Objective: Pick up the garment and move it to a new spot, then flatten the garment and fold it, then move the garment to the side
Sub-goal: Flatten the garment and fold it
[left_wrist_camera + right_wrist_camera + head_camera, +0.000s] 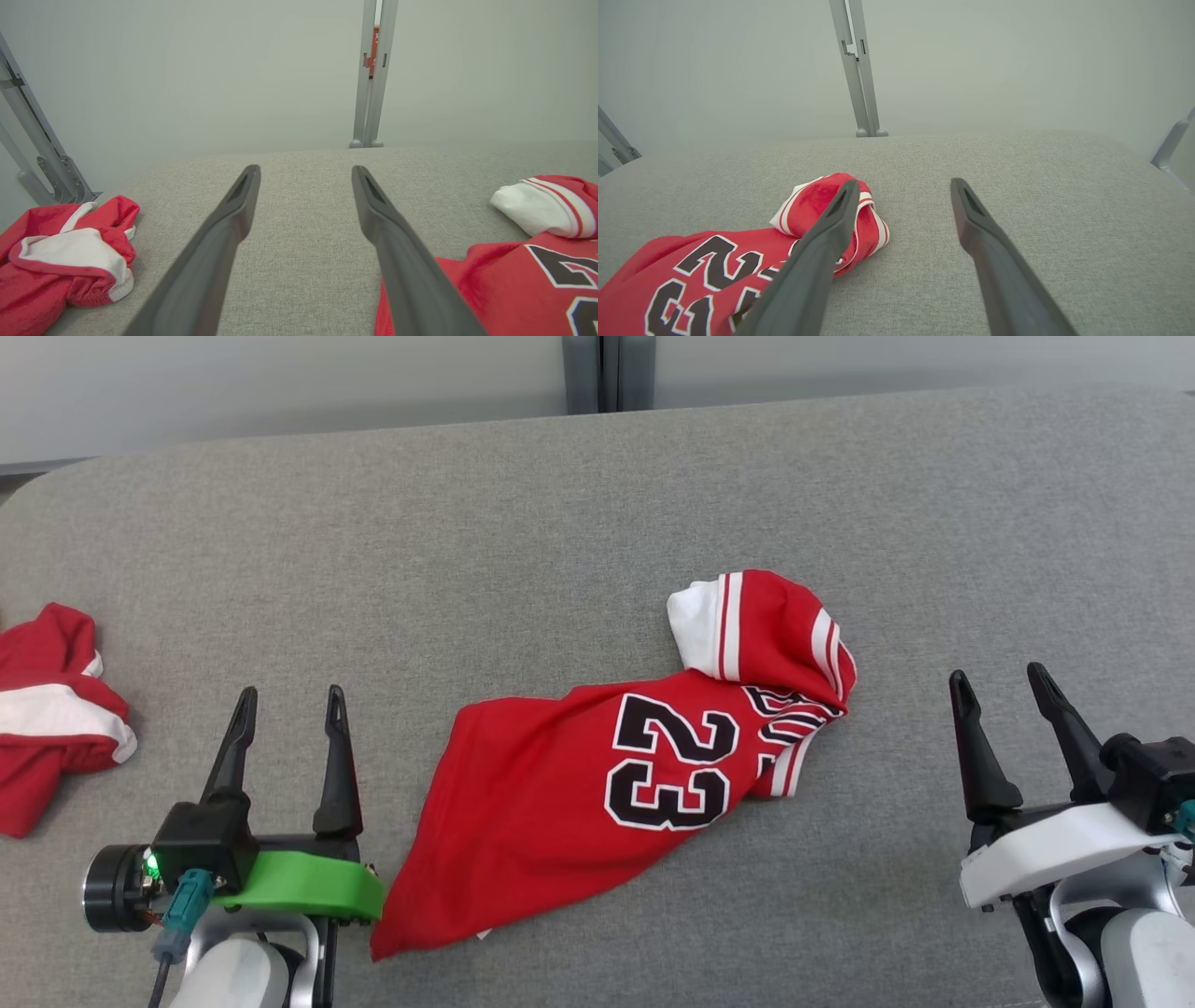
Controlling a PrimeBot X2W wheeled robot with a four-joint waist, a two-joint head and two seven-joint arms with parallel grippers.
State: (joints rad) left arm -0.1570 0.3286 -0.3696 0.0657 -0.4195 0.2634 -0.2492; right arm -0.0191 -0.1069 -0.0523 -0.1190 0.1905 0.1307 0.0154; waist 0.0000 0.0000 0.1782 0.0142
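A red jersey with the black number 23, the garment (597, 775), lies crumpled on the grey table, its white-trimmed top bunched at the upper right. It also shows in the left wrist view at the right edge (514, 280) and in the right wrist view at lower left (714, 275). My left gripper (289, 705) stands open just left of the garment's lower corner, nothing between its fingers (233, 224). Well to the right of the garment, my right gripper (1001, 683) is open and empty too, fingers (971, 219) apart over bare cloth.
A second red and white garment (47, 709) lies bunched at the table's left edge, also in the left wrist view (65, 252). The grey padded table (560, 523) ends at a pale wall with a metal post (607, 373) behind.
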